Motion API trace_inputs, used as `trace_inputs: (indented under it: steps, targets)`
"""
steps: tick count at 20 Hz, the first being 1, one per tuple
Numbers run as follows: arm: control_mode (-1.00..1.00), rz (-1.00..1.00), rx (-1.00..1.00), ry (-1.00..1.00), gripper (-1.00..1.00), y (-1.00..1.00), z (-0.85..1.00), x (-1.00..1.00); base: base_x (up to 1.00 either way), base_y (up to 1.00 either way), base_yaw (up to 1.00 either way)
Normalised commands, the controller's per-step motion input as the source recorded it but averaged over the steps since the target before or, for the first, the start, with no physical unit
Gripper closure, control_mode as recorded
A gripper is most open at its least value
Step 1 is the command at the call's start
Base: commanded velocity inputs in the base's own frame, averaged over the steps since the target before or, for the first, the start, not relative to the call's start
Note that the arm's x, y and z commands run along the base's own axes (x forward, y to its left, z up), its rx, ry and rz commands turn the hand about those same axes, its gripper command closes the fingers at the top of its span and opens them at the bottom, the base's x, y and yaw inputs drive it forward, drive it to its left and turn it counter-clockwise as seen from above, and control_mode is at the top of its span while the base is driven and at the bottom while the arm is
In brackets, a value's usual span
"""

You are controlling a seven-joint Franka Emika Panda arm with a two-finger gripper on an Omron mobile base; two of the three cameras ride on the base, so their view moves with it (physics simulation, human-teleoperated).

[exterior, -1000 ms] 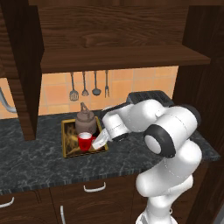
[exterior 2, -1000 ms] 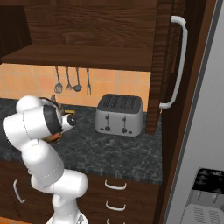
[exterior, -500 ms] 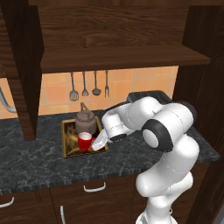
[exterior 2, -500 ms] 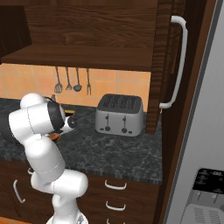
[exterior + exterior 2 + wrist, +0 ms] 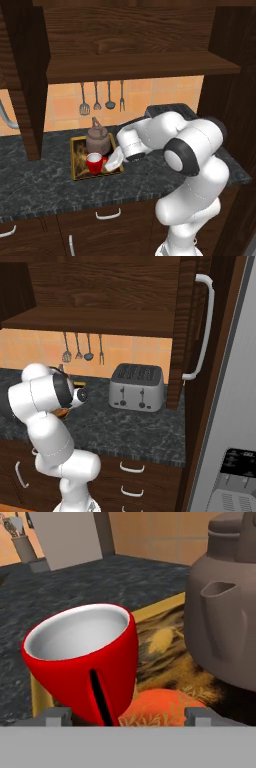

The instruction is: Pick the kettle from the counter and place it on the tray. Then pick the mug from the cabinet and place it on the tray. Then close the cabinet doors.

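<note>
The red mug [image 5: 94,162] stands on the gold-rimmed tray [image 5: 76,167], just in front of the brownish kettle [image 5: 97,140] that also sits on the tray; in the hand view the mug [image 5: 87,659] leans to one side with the kettle [image 5: 227,612] close beside it. The end effector [image 5: 113,161] is just beside the mug, its fingertips [image 5: 57,716] spread wide to either side and not clamped on it. The tray rests on the dark marbled table [image 5: 45,185], under the wood cabinet [image 5: 130,55] whose door [image 5: 187,331] stands open, with a silver toaster [image 5: 136,387] further along
</note>
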Motion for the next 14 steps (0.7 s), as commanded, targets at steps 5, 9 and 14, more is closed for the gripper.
trace_inputs:
  steps: [5,9,14]
  targets:
    - [-1.0,0.0,0.0,0.0,-1.0,0.0,0.26,-0.02,0.0,0.0,0.0]
    - [-1.0,0.02,0.0,0.0,-1.0,-0.07,0.38,-0.43,0.0,0.0,0.0]
    - [-1.0,0.0,0.0,0.02,-1.0,-0.01,0.7,-0.52,0.0,0.0,0.0]
